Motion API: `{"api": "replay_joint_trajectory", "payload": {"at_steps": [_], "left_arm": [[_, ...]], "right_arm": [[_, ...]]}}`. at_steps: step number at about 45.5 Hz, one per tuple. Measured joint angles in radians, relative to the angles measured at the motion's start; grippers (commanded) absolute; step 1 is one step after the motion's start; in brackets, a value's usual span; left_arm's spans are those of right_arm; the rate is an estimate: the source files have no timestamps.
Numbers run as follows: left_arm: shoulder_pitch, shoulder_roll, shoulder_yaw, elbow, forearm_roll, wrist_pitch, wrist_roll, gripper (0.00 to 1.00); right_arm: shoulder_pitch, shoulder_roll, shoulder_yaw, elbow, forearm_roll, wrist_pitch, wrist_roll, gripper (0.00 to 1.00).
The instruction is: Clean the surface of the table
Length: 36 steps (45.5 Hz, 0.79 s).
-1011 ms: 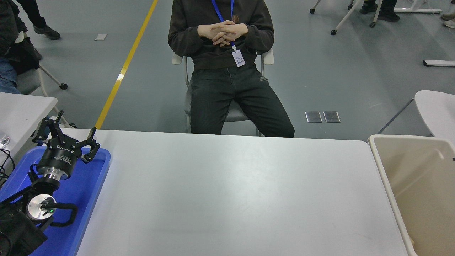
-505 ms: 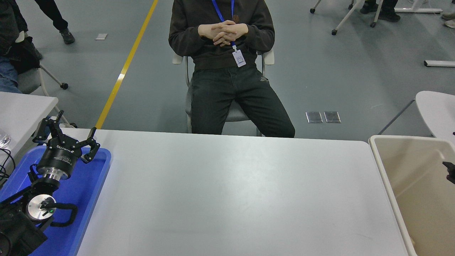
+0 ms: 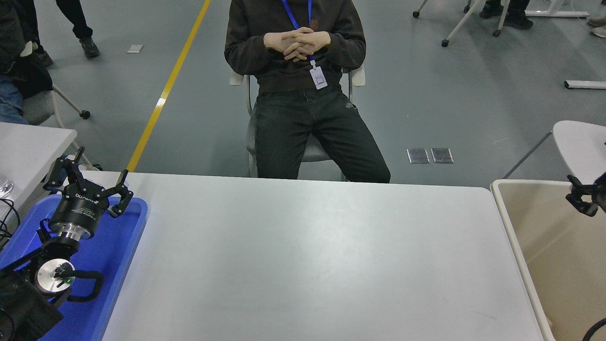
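The table surface (image 3: 312, 260) is a wide, plain grey-white top filling the middle of the head view, with nothing lying on it. My left gripper (image 3: 90, 173) is parked at the lower left above the blue tray (image 3: 118, 246), its fingers spread open and holding nothing. At the right edge my right gripper (image 3: 582, 199) pokes into view above the beige bin (image 3: 509, 222). Only its black tip shows, so its state is unclear.
A person sits on a chair (image 3: 303, 147) just beyond the table's far edge, hands clasped. A second white table (image 3: 28, 147) stands at the left and a round white one (image 3: 580, 142) at the far right.
My right gripper has come into view at the right edge and risen over the bin. The left arm has not moved.
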<state>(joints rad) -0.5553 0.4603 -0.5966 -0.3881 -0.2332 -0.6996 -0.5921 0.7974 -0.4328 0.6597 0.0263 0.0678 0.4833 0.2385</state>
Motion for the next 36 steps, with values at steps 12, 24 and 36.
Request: {"api": "replay_joint_trajectory", "payload": {"at_steps": [12, 24, 36], "left_arm": [[0.0, 0.0, 0.0, 0.0, 0.0, 0.0, 0.0, 1.0], [0.0, 0.0, 0.001, 0.0, 0.0, 0.0, 0.0, 1.0], [0.0, 0.0, 0.001, 0.0, 0.0, -0.001, 0.0, 1.0]], "right_arm": [[-0.018, 0.132, 0.068, 0.051, 0.026, 0.04, 0.094, 1.0], [-0.05, 0.218, 0.106, 0.096, 0.034, 0.071, 0.2, 1.0], [-0.086, 0.274, 0.107, 0.112, 0.036, 0.081, 0.256, 1.0]]}}
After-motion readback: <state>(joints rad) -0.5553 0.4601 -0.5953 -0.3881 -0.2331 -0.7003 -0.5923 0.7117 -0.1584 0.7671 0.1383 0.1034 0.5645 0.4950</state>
